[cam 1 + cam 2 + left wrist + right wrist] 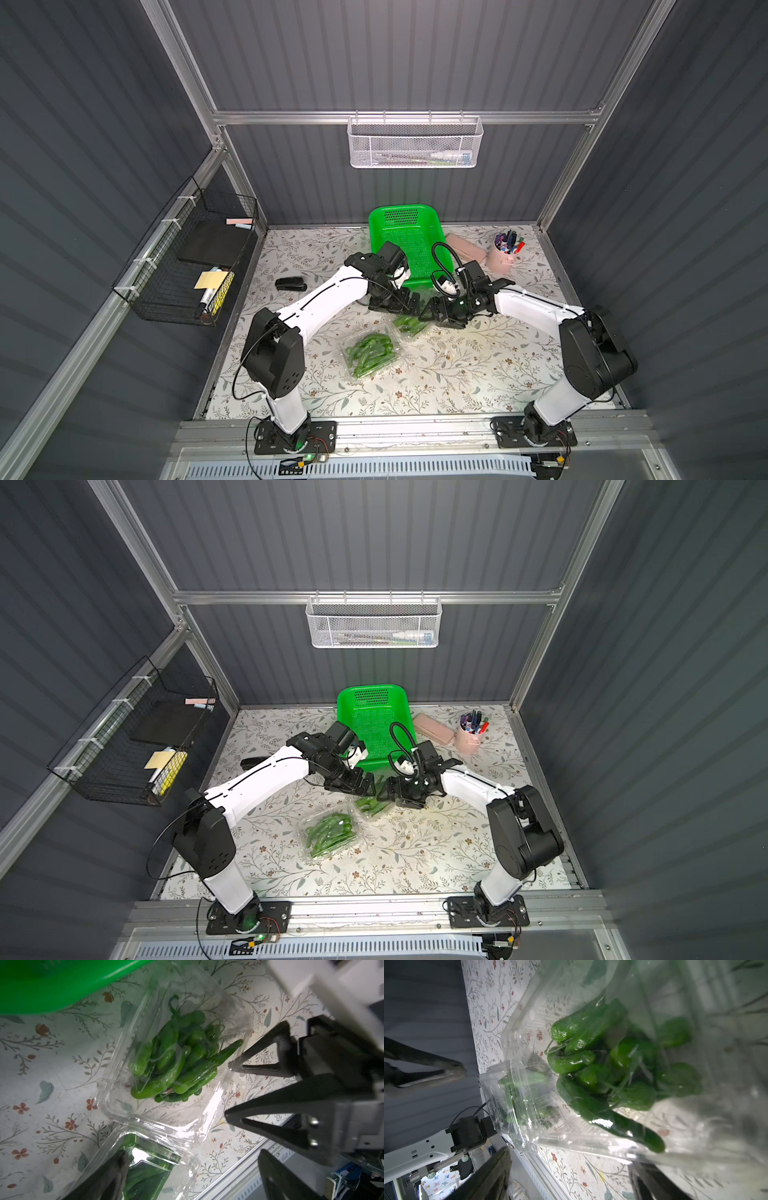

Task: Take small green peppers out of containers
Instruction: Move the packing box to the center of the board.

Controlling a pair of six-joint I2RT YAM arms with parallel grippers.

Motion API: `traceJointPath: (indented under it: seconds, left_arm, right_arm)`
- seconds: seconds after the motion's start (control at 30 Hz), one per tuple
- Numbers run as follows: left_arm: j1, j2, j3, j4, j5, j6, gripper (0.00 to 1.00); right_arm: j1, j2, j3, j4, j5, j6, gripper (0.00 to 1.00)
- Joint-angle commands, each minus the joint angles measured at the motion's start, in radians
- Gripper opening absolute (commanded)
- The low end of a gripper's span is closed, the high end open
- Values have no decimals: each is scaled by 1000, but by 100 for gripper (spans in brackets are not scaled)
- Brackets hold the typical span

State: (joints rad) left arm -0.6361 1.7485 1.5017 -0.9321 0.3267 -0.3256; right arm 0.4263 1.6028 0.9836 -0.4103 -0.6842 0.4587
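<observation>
The far container (145, 1114) lies mid-table, just in front of the green basket (399, 216), with small green peppers (176, 1059) heaped inside; the near container (348, 365), toward the table's front edge, meets it corner to corner and holds peppers too; the left tool (401, 306) hovers spread above the far one; the right tool (428, 312), also spread, has one fingertip (233, 1065) at its rim.

L gripper (409, 307) & R gripper (428, 312) angled down, tips facing, close together; both w/ jaws wide apart.
</observation>
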Motion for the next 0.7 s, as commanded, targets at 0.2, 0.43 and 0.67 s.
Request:
traceJointPath:
  seconds: [0.2,0.43,0.67]
  left_arm:
    - [7,55,-16,-36,-47,-49,99]
    - [11,172,55,-43,-65,-30,99]
    - [23,260,159,-23,-58,-10,99]
  right_arm:
    - [-124,-208,-107,-7,174,90,88]
    - [-169,-91,-36,50,135,117,88]
    - [-169,-29,-22,94,70,109,87]
